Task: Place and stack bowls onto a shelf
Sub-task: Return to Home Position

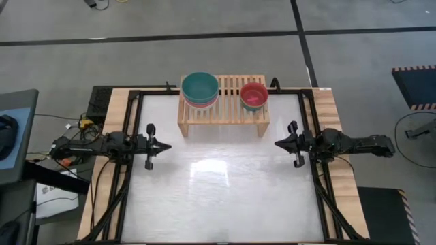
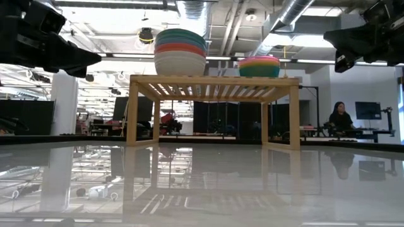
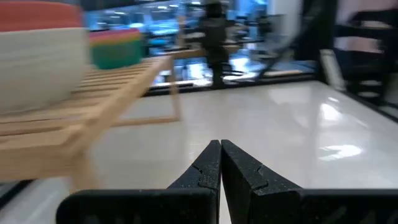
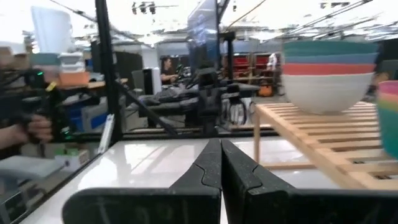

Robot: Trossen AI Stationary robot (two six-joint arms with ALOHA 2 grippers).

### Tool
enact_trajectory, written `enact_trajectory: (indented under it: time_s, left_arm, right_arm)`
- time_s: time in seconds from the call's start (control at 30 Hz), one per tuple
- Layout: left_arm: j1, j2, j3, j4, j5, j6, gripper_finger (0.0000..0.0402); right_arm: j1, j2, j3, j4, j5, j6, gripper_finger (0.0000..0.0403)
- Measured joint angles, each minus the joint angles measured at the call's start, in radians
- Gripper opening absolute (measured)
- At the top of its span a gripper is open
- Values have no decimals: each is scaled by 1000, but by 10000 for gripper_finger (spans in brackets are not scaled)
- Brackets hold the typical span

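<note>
Two stacks of bowls stand on the light-wood shelf (image 1: 223,102) at the table's far edge. The larger stack (image 1: 200,89) has a teal bowl on top, with slate blue and red below it and cream at the bottom (image 2: 180,62). The smaller stack (image 1: 254,96) has pink on top, with yellow, green and light blue bands below it in the low view (image 2: 259,65). My left gripper (image 1: 165,145) is shut and held above the table's left side, apart from the shelf. My right gripper (image 1: 278,143) is shut above the right side. Both touch nothing.
The shelf stands on its open side frames (image 2: 132,111) on the glossy white table (image 1: 218,190). Dark frame rails (image 1: 122,190) run along the left and right sides. A person (image 2: 341,116) sits far off in the room behind.
</note>
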Motion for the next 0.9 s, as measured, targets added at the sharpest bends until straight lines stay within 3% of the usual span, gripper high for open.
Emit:
enact_trajectory:
  time_s: [0.27,0.9]
  left_arm:
    - [0,0,0,33,-244,-132,0]
    - [-1,34,-3,43,-187,-242,0]
  right_arm:
    - [91,-2,-1,-80,22,-28,19]
    - [138,-31,-3,-75,104,-40,20]
